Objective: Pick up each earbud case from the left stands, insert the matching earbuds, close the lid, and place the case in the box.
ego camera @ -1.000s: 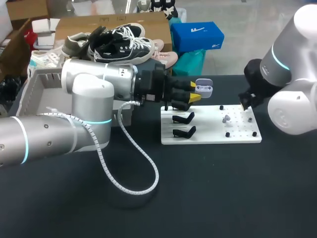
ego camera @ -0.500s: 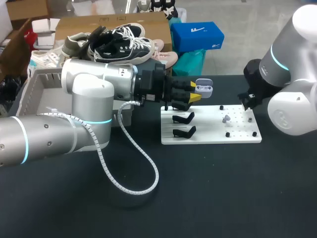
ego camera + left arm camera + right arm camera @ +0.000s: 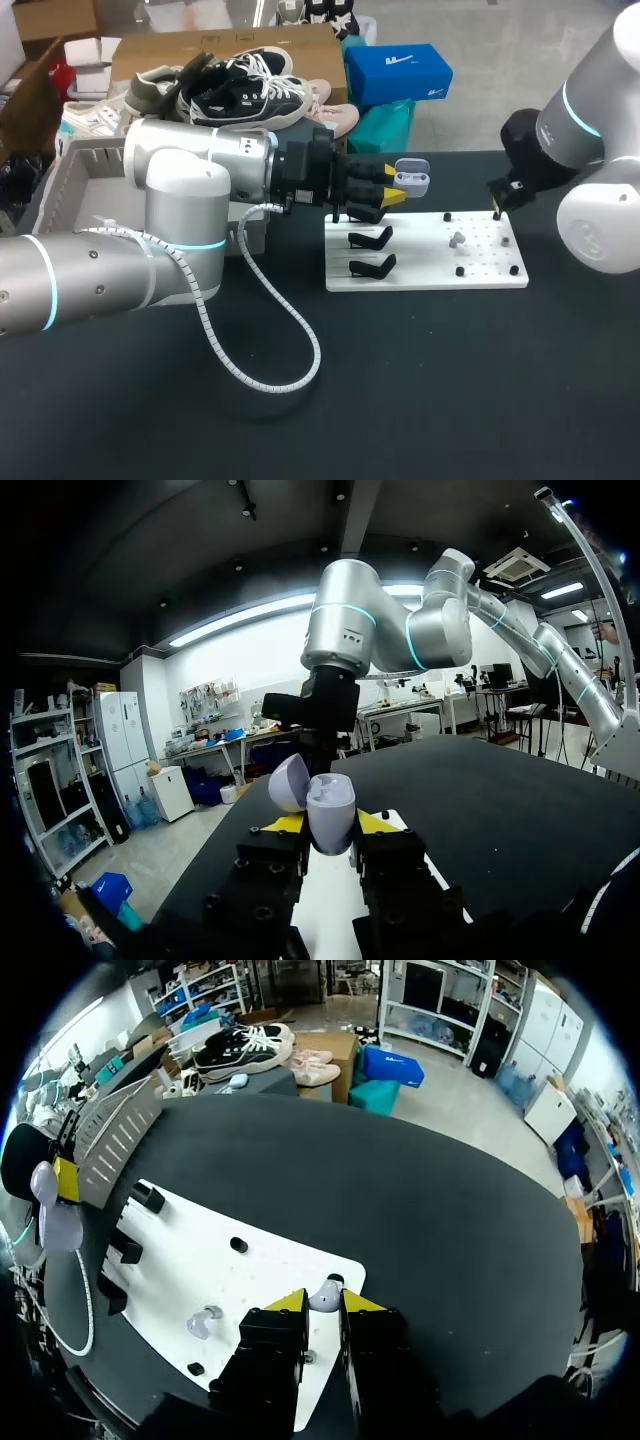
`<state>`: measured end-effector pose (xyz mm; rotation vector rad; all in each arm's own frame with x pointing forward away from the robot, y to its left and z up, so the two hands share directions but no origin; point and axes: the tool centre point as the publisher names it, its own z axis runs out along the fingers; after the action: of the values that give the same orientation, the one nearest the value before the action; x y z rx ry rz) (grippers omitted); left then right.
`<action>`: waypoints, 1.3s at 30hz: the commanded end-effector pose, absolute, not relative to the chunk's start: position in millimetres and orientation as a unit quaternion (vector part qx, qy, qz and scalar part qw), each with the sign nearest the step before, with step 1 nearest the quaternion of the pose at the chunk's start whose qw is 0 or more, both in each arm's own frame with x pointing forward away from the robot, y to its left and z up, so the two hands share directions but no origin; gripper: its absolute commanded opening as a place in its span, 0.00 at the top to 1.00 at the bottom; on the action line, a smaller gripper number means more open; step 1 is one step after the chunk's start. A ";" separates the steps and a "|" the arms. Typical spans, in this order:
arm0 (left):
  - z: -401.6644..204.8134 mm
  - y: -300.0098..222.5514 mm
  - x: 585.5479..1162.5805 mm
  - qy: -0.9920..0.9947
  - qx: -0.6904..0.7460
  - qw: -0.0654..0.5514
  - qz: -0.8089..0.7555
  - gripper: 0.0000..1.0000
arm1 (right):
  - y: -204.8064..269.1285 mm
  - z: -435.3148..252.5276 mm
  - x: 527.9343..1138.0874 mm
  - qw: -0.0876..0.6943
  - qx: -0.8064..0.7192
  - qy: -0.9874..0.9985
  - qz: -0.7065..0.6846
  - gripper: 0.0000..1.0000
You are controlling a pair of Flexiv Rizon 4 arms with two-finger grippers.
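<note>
Holding the open earbud case (image 3: pixel 328 815) pinched in its fingers, the left gripper (image 3: pixel 320 830) hovers at the white board's (image 3: pixel 420 275) 11 o'clock edge. The right gripper (image 3: pixel 322 1305), at 2 o'clock, seemingly nips one earbud (image 3: pixel 324 1296); it should align with the matching well before release. No print is legible on either.

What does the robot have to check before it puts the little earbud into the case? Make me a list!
1. Is the left gripper shut on the earbud case? Ok.
2. Is the lid open? Ok.
3. Is the right gripper shut on an earbud? Ok.
4. Is that earbud lifted clear of the white board? Cannot tell.
5. Is the second earbud waiting on the board? Ok.
6. Is the box in place by the left arm? Ok.
</note>
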<state>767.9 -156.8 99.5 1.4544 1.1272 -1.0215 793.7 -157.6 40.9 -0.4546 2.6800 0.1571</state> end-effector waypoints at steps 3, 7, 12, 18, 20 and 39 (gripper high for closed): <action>98.9 -156.5 768.3 0.464 0.600 0.496 -0.422 1.00 | -153.6 67.6 753.5 0.226 -0.171 0.957 0.056 1.00; 98.9 -156.5 768.3 0.464 0.600 0.496 -0.422 1.00 | -144.6 83.2 734.4 0.235 -0.182 0.953 0.055 1.00; 98.9 -156.5 768.3 0.464 0.600 0.496 -0.422 1.00 | -135.4 93.3 719.2 0.238 -0.197 0.949 0.058 1.00; 98.9 -156.5 768.3 0.464 0.600 0.496 -0.422 1.00 | -135.4 93.3 719.2 0.238 -0.197 0.949 0.058 1.00; 98.9 -156.5 768.3 0.464 0.600 0.496 -0.422 1.00 | -135.4 93.3 719.2 0.238 -0.197 0.949 0.058 1.00; 98.9 -156.5 768.3 0.464 0.600 0.496 -0.422 1.00 | -142.4 108.0 711.8 0.223 -0.030 0.973 0.047 1.00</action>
<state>767.9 -156.8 99.5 1.4544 1.1272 -1.0215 726.4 -142.0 96.9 -0.2659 2.6858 0.1946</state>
